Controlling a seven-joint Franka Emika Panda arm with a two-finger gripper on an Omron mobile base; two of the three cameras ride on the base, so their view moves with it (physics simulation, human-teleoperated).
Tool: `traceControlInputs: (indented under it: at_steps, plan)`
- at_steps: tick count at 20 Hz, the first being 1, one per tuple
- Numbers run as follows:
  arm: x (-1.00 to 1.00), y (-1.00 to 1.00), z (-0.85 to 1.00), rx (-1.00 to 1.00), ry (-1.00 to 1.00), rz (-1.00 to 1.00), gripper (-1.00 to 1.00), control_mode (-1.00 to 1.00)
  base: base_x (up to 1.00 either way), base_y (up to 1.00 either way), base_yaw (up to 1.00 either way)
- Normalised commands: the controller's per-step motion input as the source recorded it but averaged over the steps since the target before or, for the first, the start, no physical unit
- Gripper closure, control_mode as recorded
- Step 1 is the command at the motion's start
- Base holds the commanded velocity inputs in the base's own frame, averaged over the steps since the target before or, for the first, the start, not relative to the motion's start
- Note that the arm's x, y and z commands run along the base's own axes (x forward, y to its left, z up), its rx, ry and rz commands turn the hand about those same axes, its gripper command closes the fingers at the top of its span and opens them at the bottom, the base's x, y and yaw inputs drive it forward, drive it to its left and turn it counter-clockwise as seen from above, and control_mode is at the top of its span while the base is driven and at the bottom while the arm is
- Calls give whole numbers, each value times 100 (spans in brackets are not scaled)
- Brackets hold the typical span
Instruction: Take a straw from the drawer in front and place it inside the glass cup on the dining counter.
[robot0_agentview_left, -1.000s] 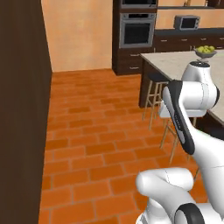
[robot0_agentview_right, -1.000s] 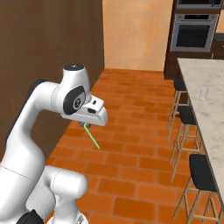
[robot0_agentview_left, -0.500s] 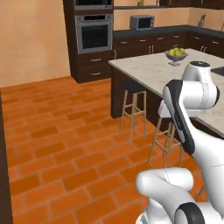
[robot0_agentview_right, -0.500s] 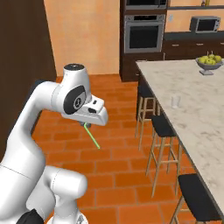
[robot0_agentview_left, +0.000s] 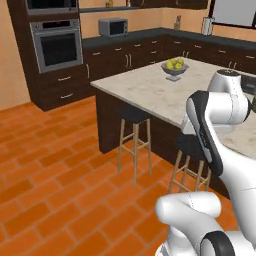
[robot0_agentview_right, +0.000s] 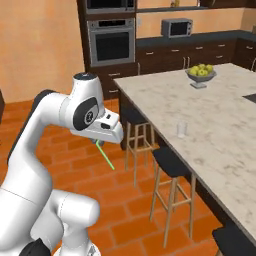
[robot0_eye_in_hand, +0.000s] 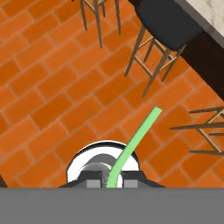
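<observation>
straw (robot0_agentview_right: 105, 155) is pinched at one end in my shut pincer (robot0_eye_in_hand: 112, 180), hanging over the brick floor. cup (robot0_agentview_right: 182, 130) stands on the counter (robot0_agentview_right: 220, 145), well apart. risks: thin grip slips in transit; long free end strikes a stool (robot0_agentview_right: 170, 165) or the cup rim.

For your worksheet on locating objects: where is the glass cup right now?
In the right base view, the glass cup stands on the dining counter near its stool-side edge.

A light-green straw (robot0_eye_in_hand: 133, 146) shows against the orange brick-patterned floor (robot0_eye_in_hand: 48, 87). The counter (robot0_agentview_right: 210, 120) is beige with faint marble veins on a dark brown base. At its twelve o'clock, yellow-green fruit fills a grey bowl (robot0_agentview_right: 201, 76). The stool (robot0_agentview_right: 170, 162) seat is black.
</observation>
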Motion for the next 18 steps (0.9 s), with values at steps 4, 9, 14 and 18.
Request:
traceControlInputs:
  at_steps: [4, 9, 14, 18]
  plan:
    - [0, 0, 0, 0, 0, 0, 100, 100, 73, 64, -50]
    - [0, 0, 0, 0, 0, 0, 100, 100, 58, 56, -56]
    - [0, 0, 0, 0, 0, 0, 100, 100, 41, 47, -62]
    - [0, 0, 0, 0, 0, 0, 100, 100, 32, 41, -63]
